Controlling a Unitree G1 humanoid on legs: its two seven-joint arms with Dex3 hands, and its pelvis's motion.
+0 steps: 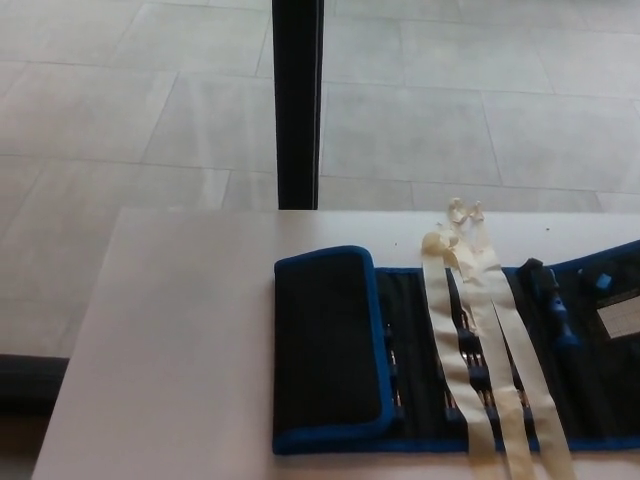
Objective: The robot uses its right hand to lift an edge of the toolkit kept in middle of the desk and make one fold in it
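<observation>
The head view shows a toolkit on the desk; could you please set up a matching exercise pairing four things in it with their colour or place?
Things:
1. folded flap
2. tie straps
3. black post
4. white label

Descriptions:
A. cream, lying across the open toolkit
B. upright on the floor beyond the desk
C. black with blue edging, at the toolkit's left end
D. at the picture's right edge, on the toolkit

Pairs: 1-C, 2-A, 3-B, 4-D

Neither hand shows in the picture.
</observation>
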